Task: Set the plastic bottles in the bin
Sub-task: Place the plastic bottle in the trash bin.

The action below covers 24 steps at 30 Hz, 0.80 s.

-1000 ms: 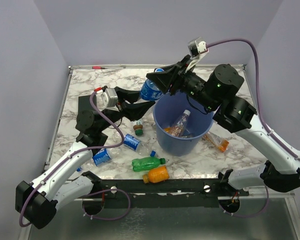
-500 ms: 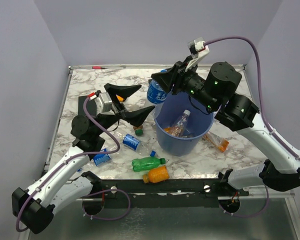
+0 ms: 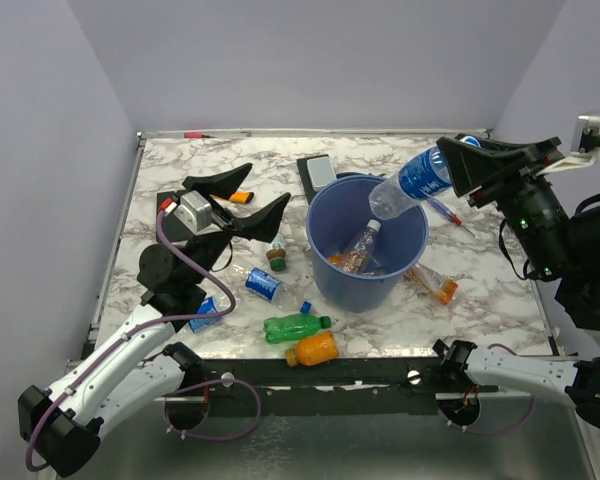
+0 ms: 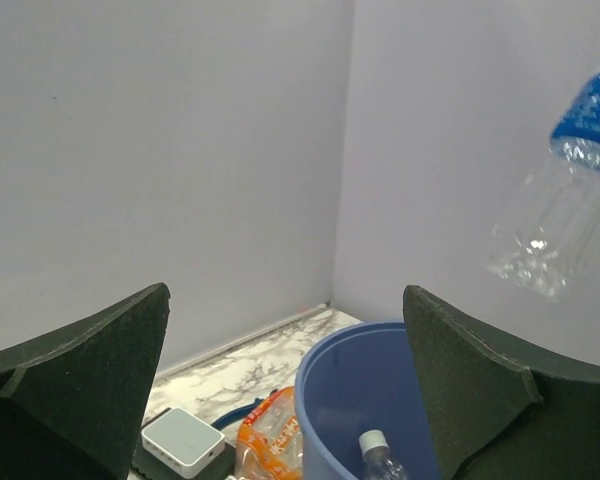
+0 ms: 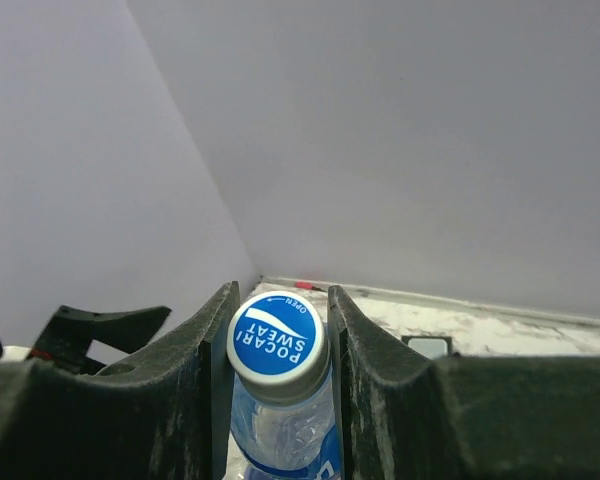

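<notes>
Pinching the clear blue-labelled plastic bottle (image 3: 410, 185) by its neck, the right end effector (image 3: 458, 168) should centre it over the round blue plastic bin (image 3: 350, 290) before releasing; the left end effector (image 3: 245, 200) gapes empty.

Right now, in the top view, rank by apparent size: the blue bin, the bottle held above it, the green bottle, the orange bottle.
1. bin
2. held bottle, raised nearer the camera, so its rank is unsure
3. green bottle
4. orange bottle
</notes>
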Each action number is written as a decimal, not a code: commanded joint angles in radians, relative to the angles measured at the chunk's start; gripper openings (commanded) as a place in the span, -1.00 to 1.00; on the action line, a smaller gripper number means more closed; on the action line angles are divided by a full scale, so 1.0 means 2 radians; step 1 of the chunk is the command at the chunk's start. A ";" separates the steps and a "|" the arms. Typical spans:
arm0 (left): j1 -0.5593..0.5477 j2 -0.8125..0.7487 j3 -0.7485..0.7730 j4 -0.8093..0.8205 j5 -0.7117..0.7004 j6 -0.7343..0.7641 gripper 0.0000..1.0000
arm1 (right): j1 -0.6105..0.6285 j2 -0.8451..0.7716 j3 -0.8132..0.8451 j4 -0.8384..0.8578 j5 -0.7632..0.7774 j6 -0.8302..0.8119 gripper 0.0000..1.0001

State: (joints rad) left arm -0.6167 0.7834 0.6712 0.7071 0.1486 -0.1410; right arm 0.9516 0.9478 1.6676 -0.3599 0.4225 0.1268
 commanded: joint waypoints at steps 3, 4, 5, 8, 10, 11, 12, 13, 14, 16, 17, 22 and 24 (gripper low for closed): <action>-0.009 0.000 -0.008 -0.015 -0.128 0.038 0.98 | 0.000 -0.013 -0.113 -0.024 0.077 -0.004 -0.98; -0.010 0.001 -0.008 -0.018 -0.137 0.042 0.98 | 0.000 -0.013 -0.125 -0.025 0.078 0.000 -0.98; -0.012 0.002 -0.009 -0.020 -0.145 0.045 0.99 | 0.000 -0.012 -0.138 -0.025 0.078 0.005 -0.98; -0.013 0.009 -0.008 -0.024 -0.154 0.048 0.98 | 0.000 -0.002 -0.176 -0.010 0.078 0.017 -0.99; -0.015 0.013 -0.008 -0.027 -0.154 0.049 0.98 | 0.000 0.010 -0.194 0.000 0.089 0.026 -0.98; -0.017 0.014 -0.008 -0.029 -0.154 0.050 0.98 | 0.000 0.016 -0.200 0.003 0.099 0.028 -0.98; -0.018 0.014 -0.007 -0.030 -0.156 0.052 0.98 | 0.000 0.025 -0.205 0.004 0.109 0.033 -0.98; -0.020 0.015 -0.008 -0.031 -0.158 0.054 0.98 | 0.000 0.033 -0.210 0.005 0.118 0.037 -0.98; -0.021 0.015 -0.008 -0.032 -0.158 0.056 0.98 | -0.001 0.043 -0.214 0.005 0.125 0.039 -0.98; -0.023 0.016 -0.008 -0.033 -0.163 0.060 0.98 | -0.003 0.063 -0.220 -0.003 0.137 0.053 -0.98; -0.025 0.016 -0.007 -0.034 -0.165 0.061 0.98 | -0.008 0.074 -0.221 -0.010 0.132 0.068 -0.98; -0.033 0.016 -0.007 -0.039 -0.169 0.068 0.98 | -0.046 0.109 -0.238 -0.031 0.045 0.130 -0.98; -0.036 0.016 -0.007 -0.040 -0.170 0.068 0.99 | -0.051 0.117 -0.245 -0.029 0.010 0.142 -0.98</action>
State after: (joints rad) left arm -0.6731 0.8169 0.6624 0.6456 -0.1608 -0.0269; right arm 0.8780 1.1530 1.2041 -0.3912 0.5629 0.3206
